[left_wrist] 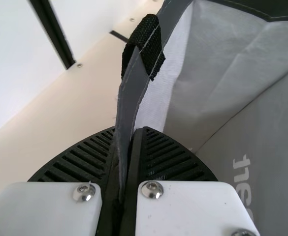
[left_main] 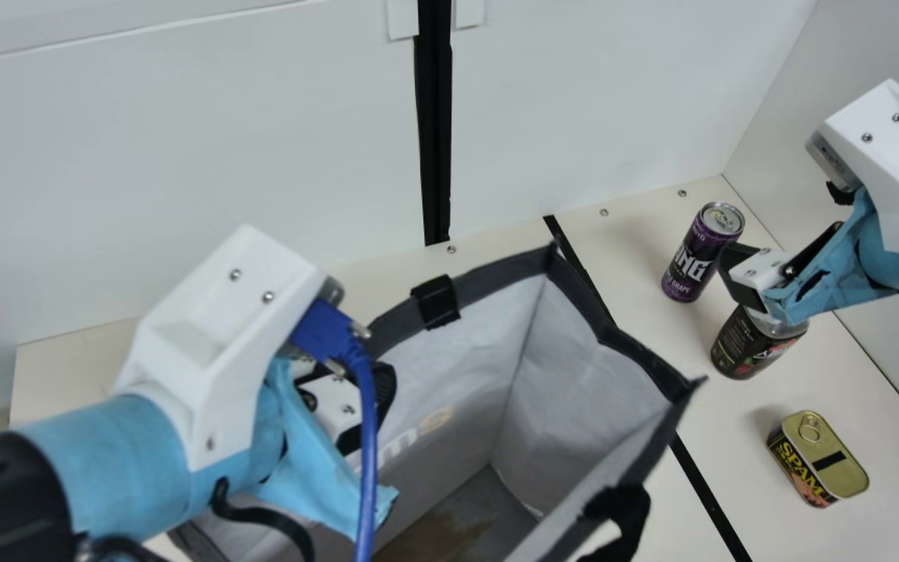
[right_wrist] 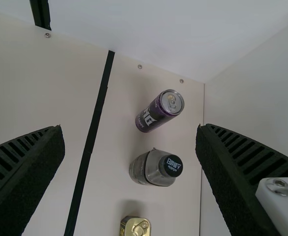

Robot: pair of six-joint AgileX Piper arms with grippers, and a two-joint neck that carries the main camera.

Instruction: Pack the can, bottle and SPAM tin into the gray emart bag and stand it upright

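Gray cloth with darker trim and black webbing makes up the emart bag [left_main: 574, 406], standing open-mouthed on the cream bench [left_main: 832, 375], its paler inside showing light lettering and a brownish patch on the bottom. Beside it stands a slim purple-and-black can [left_main: 695, 261] with a silver top; near that, a bottle [left_main: 750, 347] with a dark label and black cap; then a gold-lidded, pull-ring SPAM tin [left_main: 824, 457]. Count: one bag, one can, one bottle, one tin. The left gripper's [left_main: 378, 388] fingers are clamped on the bag's rim; the right gripper's [left_main: 747, 281] fingers are spread wide above the bottle.
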